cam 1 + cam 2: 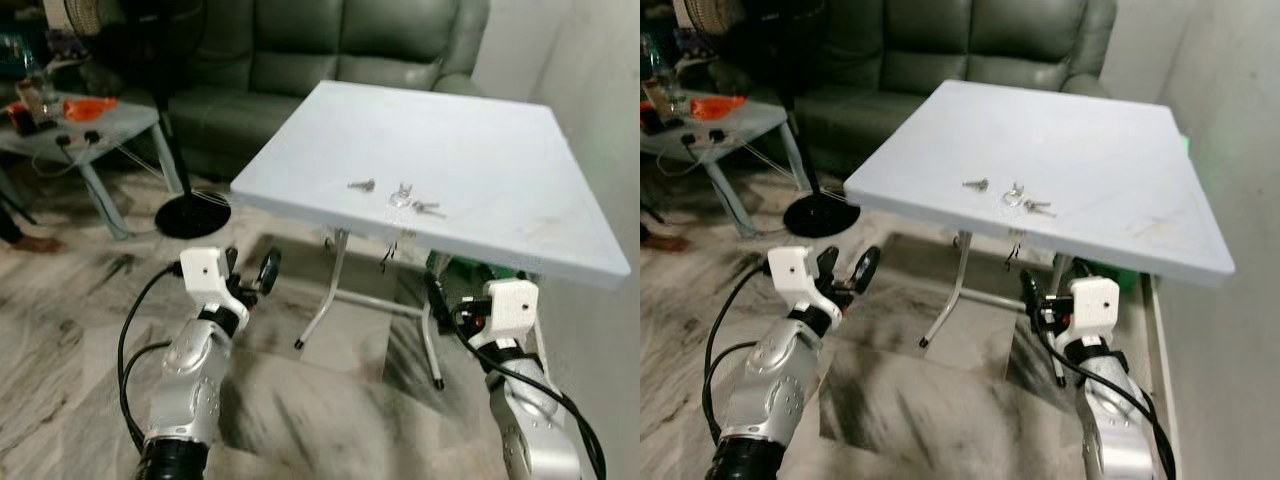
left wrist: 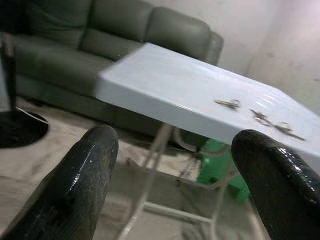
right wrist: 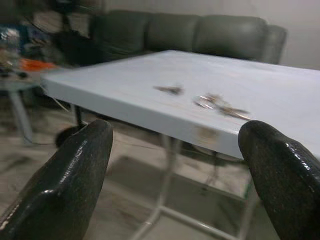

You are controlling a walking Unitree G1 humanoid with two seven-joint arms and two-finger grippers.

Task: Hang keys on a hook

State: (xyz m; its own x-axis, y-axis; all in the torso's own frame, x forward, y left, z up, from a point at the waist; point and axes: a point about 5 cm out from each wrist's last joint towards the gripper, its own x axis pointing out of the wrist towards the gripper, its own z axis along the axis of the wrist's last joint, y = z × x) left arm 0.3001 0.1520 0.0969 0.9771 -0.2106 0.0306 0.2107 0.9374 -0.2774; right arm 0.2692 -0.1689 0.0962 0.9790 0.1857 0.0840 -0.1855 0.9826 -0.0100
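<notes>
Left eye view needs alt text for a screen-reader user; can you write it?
A small bunch of metal keys lies near the front edge of a square white folding table. In front of it, the left gripper has open jaws beside the right gripper; a grey-green sofa stands behind.

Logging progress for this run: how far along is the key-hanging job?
Nothing looks done. The small metal keys on a ring lie on the white square folding table. The left gripper and right gripper are open, held higher than the table edge. Picking up and hanging remain.

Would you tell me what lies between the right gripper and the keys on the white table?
Only the white table's near edge and bare top separate the right gripper from the keys, per the right wrist view.
</notes>
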